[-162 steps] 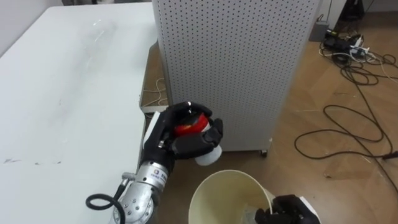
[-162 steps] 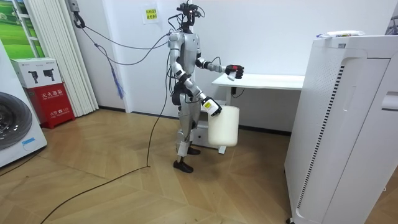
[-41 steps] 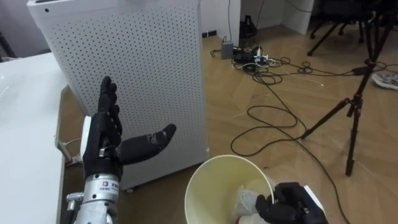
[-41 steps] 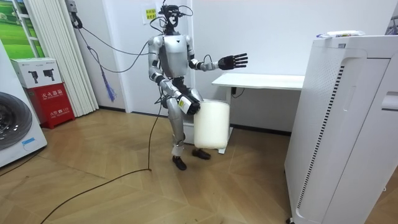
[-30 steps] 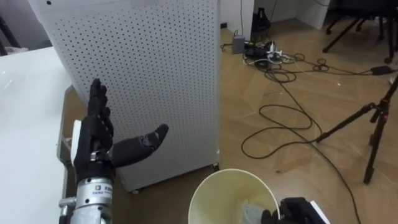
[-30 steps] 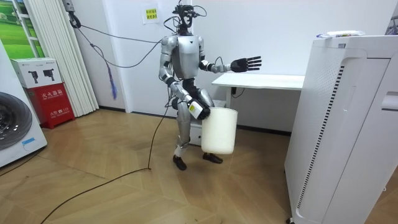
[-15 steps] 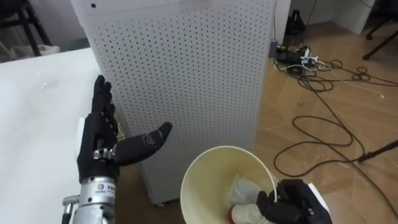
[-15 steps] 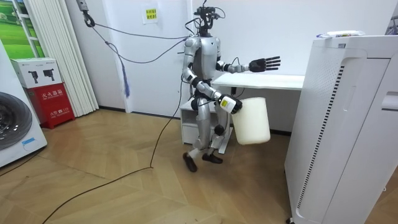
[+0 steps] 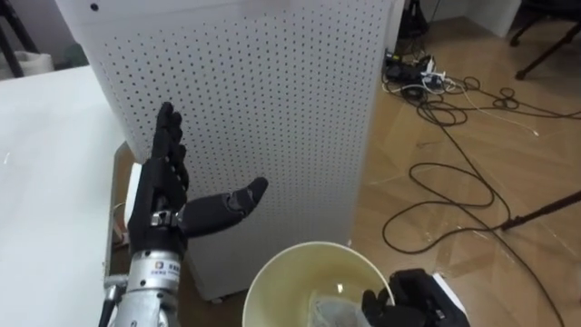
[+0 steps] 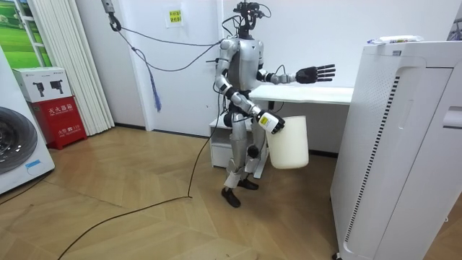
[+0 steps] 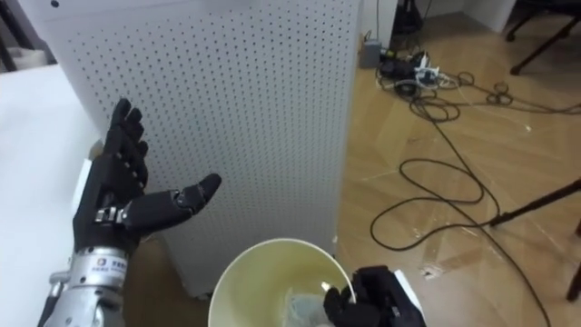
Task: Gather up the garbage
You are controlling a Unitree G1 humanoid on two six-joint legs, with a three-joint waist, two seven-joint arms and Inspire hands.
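My left hand [image 9: 166,198] is raised in front of me, open and empty, fingers straight forward and thumb out to the right; it shows too as the left hand [image 11: 113,202] and the left hand [image 10: 315,73] over the table's end. Low at the right, my right hand [image 9: 410,305] is curled over the rim of a cream bucket [image 9: 307,248], carried at hip height as the bucket [image 10: 289,142]. Pale crumpled garbage [image 9: 329,314] lies inside the bucket.
A white perforated cabinet [image 9: 272,100] stands straight ahead, with the white table [image 9: 41,191] to its left. Black cables [image 9: 454,177] sprawl over the wooden floor on the right. A tall white appliance [image 10: 404,144] rises at the room view's right.
The robot has stepped toward the room view's right along the table, so the eye views shifted. The red-and-white thing once in the left hand is gone. The bucket stays in the right hand.
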